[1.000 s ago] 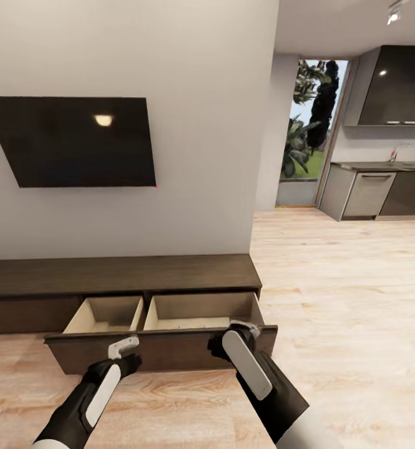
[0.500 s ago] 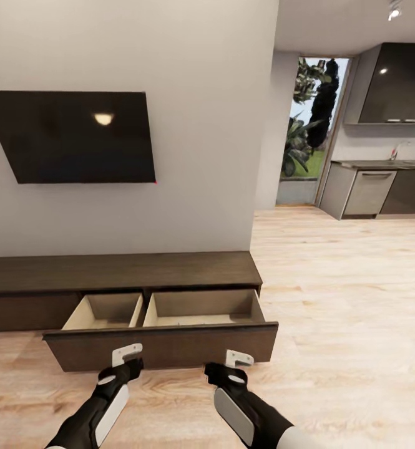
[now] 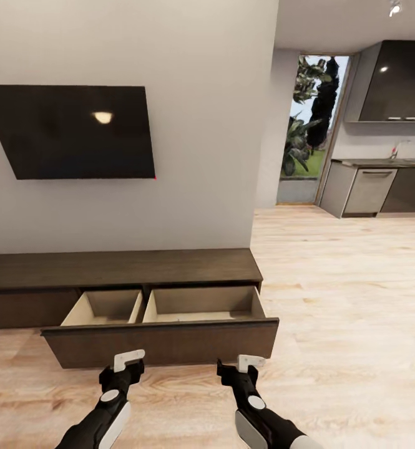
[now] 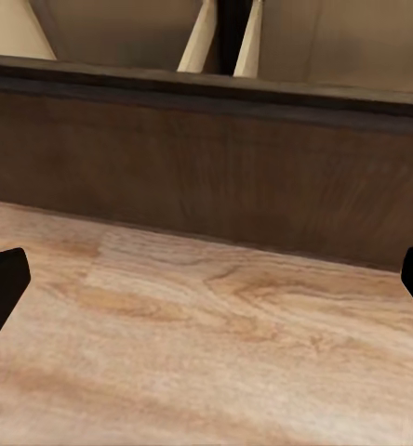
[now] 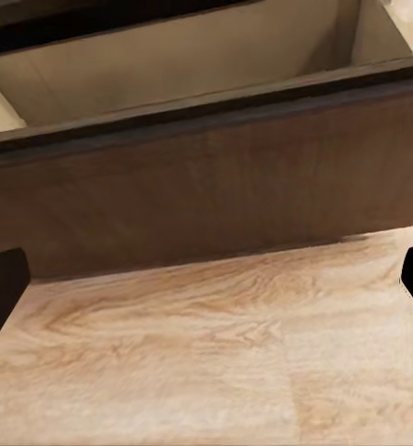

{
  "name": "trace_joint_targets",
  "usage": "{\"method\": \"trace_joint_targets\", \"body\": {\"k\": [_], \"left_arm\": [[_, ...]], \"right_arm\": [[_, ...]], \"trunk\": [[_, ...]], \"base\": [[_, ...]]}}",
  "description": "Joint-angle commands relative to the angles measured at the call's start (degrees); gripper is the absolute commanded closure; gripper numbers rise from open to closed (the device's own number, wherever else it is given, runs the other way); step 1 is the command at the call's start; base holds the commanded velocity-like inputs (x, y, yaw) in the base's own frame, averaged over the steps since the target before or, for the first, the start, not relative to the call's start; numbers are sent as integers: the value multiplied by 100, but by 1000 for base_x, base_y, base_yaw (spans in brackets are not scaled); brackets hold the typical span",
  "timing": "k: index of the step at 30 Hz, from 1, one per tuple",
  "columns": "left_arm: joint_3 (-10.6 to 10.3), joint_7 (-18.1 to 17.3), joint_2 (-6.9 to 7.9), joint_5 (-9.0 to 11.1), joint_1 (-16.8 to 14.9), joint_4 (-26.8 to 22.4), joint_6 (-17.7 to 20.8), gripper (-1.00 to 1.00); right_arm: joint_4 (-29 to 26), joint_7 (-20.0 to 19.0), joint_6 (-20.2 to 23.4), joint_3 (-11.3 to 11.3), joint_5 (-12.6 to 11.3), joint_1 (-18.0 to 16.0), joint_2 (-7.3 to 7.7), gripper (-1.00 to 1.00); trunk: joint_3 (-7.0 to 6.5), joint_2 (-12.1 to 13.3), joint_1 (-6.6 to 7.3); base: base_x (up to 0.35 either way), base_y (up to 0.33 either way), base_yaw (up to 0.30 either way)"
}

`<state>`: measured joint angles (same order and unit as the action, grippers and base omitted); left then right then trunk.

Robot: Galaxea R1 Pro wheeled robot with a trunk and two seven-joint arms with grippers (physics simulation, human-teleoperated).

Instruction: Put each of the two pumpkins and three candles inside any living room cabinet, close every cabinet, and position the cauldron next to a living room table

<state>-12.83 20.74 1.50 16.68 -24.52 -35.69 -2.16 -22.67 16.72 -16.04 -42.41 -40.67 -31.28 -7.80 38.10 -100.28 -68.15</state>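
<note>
Cabinet (image 3: 138, 269): low wood unit just ahead of both hands, with its drawer (image 3: 163, 343) pulled out.
Drawer inside: two pale compartments; I see nothing in them.
Handling: front looks stiff, smooth, handle-less; better grip its top edge.
Left gripper (image 3: 127, 360): fingers wide, holding nothing.
Right gripper (image 3: 248, 363): fingers wide, empty, close to the drawer front.

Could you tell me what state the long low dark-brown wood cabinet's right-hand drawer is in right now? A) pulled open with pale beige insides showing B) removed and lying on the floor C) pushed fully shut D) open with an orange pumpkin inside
A: the long low dark-brown wood cabinet has its drawer pulled out, pale beige insides showing.
</note>
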Motion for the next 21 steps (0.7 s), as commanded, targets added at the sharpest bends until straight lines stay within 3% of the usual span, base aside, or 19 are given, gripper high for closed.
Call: {"method": "trace_joint_targets", "body": {"k": [1,11,15,17,21], "left_arm": [[-3,0,0,-6,0,7,-18,-100],[-48,-9,8,-29,0,34,-36,-100],[-45,-9,-1,-27,0,35,-37,-100],[-41,-5,-2,-31,0,34,-39,-100],[-31,-3,8,-10,0,35,-46,-100]], "right_arm": [[3,-53,-11,7,29,0,43,-100],[144,-151,-192,-31,132,13,98,-100],[306,-151,-517,-13,140,9,145,-100],[342,-151,-736,18,99,14,304,-100],[351,-151,-1101,57,79,16,422,-100]], "trunk": [[18,-42,-23],[198,-443,-242],[270,-603,-330],[306,-683,-374],[377,-844,-462]], "base": [[0,0,0],[0,0,0],[0,0,0],[0,0,0],[0,0,0]]}}
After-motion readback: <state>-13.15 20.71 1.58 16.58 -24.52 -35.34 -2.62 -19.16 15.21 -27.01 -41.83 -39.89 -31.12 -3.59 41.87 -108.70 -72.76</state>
